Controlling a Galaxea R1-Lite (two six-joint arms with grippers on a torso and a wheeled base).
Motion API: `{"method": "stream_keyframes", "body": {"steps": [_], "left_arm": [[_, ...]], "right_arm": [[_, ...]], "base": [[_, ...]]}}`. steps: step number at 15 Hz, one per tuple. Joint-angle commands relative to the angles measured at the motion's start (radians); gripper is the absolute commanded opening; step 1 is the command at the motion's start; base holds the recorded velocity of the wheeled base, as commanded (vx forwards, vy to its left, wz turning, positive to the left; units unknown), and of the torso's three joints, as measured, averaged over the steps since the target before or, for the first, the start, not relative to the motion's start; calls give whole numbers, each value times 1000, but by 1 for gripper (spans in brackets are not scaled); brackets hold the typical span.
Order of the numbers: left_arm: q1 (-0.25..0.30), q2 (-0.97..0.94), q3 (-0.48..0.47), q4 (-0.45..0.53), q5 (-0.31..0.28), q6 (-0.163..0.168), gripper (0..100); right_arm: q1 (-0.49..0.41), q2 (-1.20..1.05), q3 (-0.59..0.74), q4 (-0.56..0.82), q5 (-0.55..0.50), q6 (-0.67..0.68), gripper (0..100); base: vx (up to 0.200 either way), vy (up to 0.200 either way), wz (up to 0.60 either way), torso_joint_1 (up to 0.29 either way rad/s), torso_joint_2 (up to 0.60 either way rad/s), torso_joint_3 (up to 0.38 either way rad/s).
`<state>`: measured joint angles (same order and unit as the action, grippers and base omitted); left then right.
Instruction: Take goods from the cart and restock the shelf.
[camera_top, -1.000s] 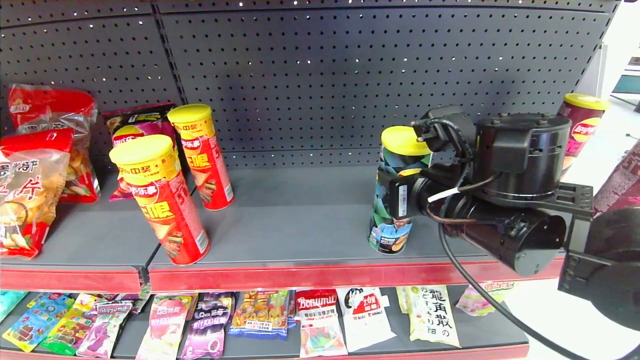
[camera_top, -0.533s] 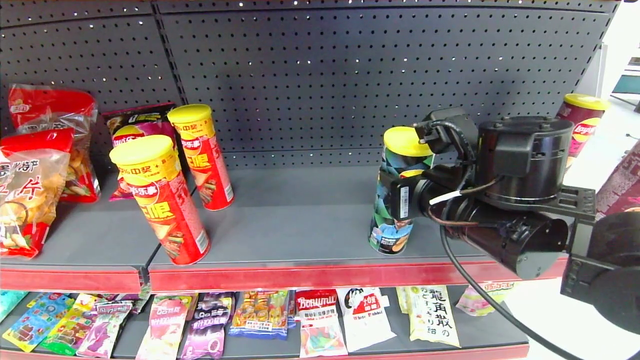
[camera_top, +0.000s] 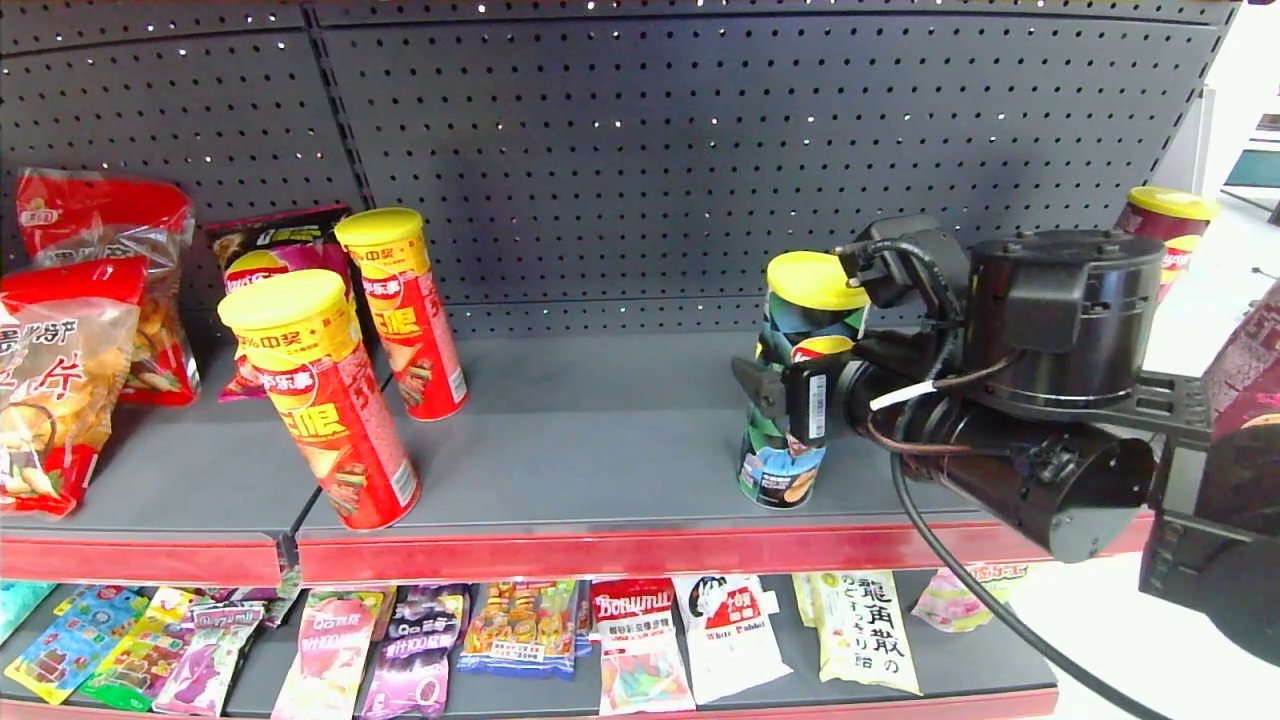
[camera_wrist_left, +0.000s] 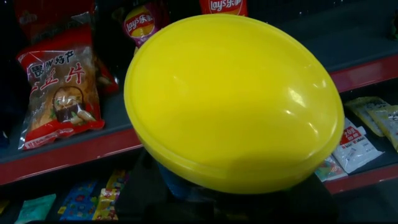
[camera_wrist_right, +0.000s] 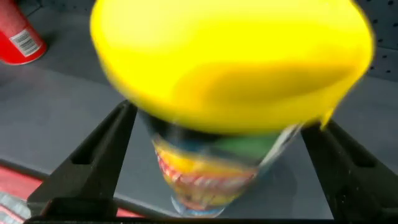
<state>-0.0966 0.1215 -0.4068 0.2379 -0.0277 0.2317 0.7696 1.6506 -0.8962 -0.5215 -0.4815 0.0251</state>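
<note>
Snack bags, three in all, fill the left of the upper shelf (camera_top: 600, 420): a red one (camera_top: 100, 215) at the back, a red-and-clear one (camera_top: 60, 390) in front, and a purple crisp bag (camera_top: 270, 250) against the pegboard. Two red canisters with yellow lids stand upright just right of them, the near one (camera_top: 320, 400) by the shelf's red front edge and the far one (camera_top: 405, 315) behind it, touching the purple bag.

Right of centre stands a single green-and-blue canister (camera_top: 785, 460), yellow-lidded, upright on the shelf near the front edge. The right gripper (camera_top: 795, 385) sits around its middle. Its fingers (camera_wrist_right: 87, 174) are spread wide, one on either side of the canister, and the wrist view shows a gap on both sides, so nothing is clamped.

One maroon canister (camera_top: 1165, 215) with a yellow lid shows at the upper right, behind the arm.

Some eleven flat sweet packets (camera_top: 635, 640) lie in a row on the lower shelf.

Close before the left wrist camera is one more yellow lid (camera_wrist_left: 233, 99); the left gripper is most likely clamped on that canister.
</note>
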Motion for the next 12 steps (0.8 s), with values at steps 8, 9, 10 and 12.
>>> {"method": "stream_keyframes", "body": {"steps": [8, 9, 10, 12], "left_arm": [[0, 10, -4, -2, 0, 1, 0], [0, 12, -4, -2, 0, 1, 0], [0, 12, -4, -2, 0, 1, 0], [0, 21, -10, -2, -5, 1, 0]], "right_arm": [[19, -350, 342, 0, 135, -36, 100], [-29, -410, 391, 6, 188, -85, 100], [-79, -457, 433, 6, 235, -132, 100], [-269, -589, 511, 9, 350, -194, 100]], "base": [[0, 0, 0, 0, 0, 0], [0, 0, 0, 0, 0, 0], [0, 0, 0, 0, 0, 0], [0, 0, 0, 0, 0, 0]]}}
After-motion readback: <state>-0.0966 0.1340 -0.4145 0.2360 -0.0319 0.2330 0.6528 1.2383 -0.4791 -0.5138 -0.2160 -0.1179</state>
